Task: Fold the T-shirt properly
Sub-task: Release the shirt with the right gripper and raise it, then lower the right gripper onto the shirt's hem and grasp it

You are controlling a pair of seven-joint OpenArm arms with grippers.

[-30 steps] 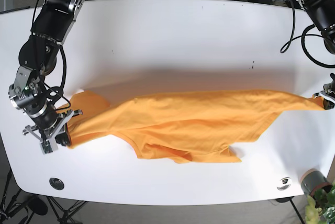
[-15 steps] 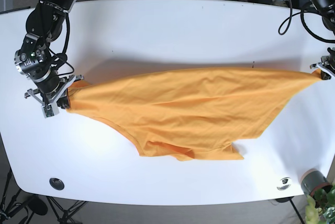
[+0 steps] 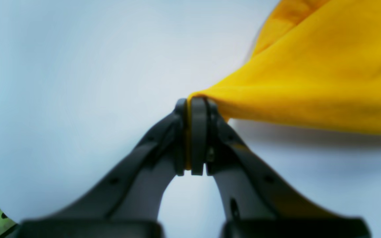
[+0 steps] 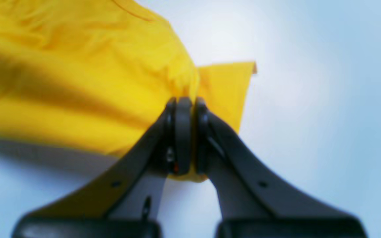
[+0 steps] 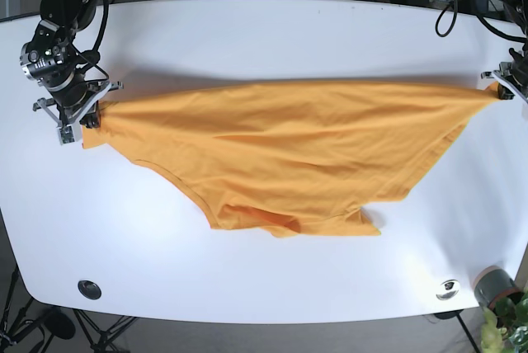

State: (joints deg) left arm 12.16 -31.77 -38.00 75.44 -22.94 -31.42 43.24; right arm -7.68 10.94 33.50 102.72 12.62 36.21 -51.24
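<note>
Both pinching shirt [image 5: 289,155] corners: left gripper [image 5: 502,87] and right gripper [image 5: 80,114] clamped tight, stretching it over table [image 5: 264,40].

— Left pincer [image 5: 505,91] in base view? 
— Half cut off by the frame edge; grip small but visible there.
— T-shirt [image 3: 309,76] in the wrist views?
— Blurred, runs off-frame beyond each pincer. Right pincer [image 4: 187,135] hides the pinched cloth btwn its tips.

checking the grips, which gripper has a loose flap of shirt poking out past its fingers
The right gripper: a flat flap of the T-shirt sticks out beyond it. The left gripper pinches a bare corner.
</note>
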